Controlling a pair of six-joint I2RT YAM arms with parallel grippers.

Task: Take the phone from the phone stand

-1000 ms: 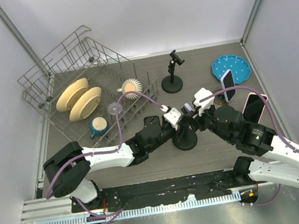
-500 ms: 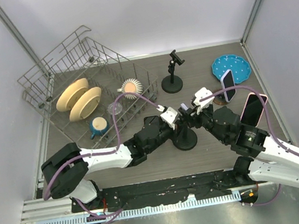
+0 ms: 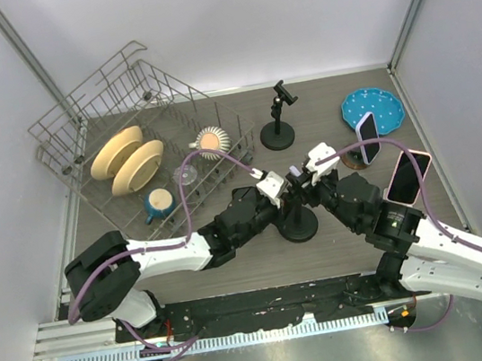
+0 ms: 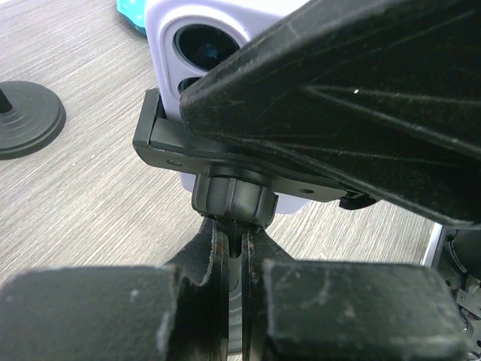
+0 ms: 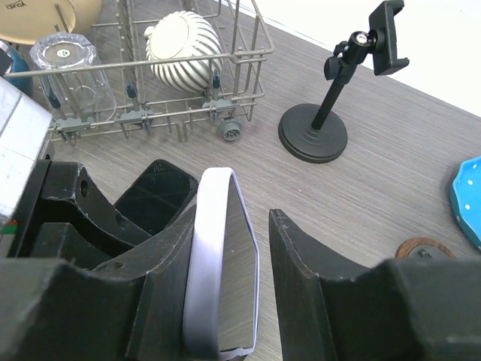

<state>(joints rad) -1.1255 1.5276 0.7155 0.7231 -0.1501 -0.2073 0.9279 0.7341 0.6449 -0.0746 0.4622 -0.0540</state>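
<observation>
Count, top view.
Phones, 4: centre phone (image 5: 225,256), right phone (image 3: 367,137), lower-right phone (image 3: 407,177), phone by the rack.
Black stands, 2: upper stand (image 3: 276,126), centre stand (image 3: 299,223).
Tan bowls, 2: left bowl (image 3: 116,152), right bowl (image 3: 137,167).
Rack (image 3: 98,102), 1.
Striped bowl (image 3: 209,138), 1.
Mug (image 3: 159,202), 1.
Glass (image 5: 71,71), 1.
Blue plate (image 3: 372,109), 1.

Phone (image 5: 222,263) on phone stand (image 3: 298,224) at centre; dish rack (image 3: 96,93) behind-left, plate (image 3: 375,106) behind-right.

arms (image 3: 174,250): white shells, black joints | cables (image 3: 184,193): purple | end effector fingers (image 5: 301,256): black, seemingly scuffed
</observation>
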